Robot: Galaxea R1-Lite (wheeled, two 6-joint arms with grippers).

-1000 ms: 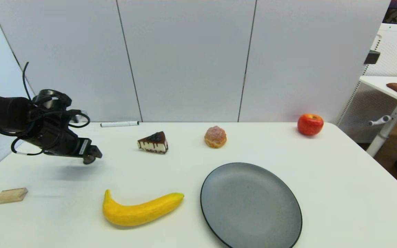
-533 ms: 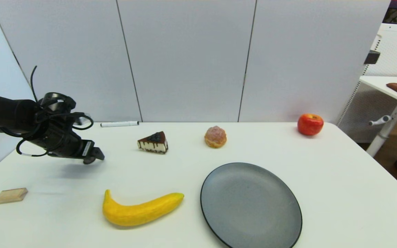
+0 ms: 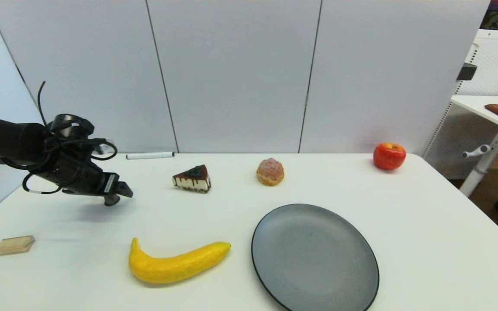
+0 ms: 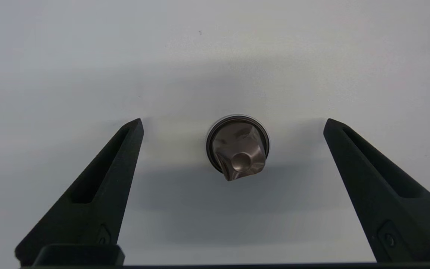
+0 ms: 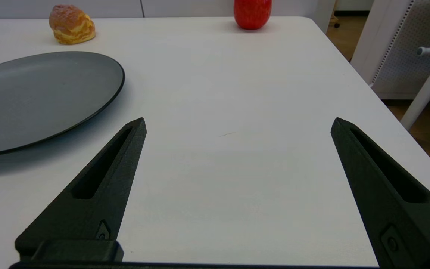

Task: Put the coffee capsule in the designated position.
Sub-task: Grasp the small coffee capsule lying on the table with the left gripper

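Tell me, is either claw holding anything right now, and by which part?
Nothing is held. The left claw is open, with the coffee capsule lying on the table between its fingers, touching neither. The right claw is open over bare table.

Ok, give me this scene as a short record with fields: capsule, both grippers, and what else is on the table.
capsule: small grey-brown dome-shaped coffee capsule, standing on the white table, untouched
left gripper: open, above the capsule, fingers either side of it
right gripper: open, idle over bare table beside the dark grey round plate
others: yellow banana, chocolate cake slice, cream puff, red apple
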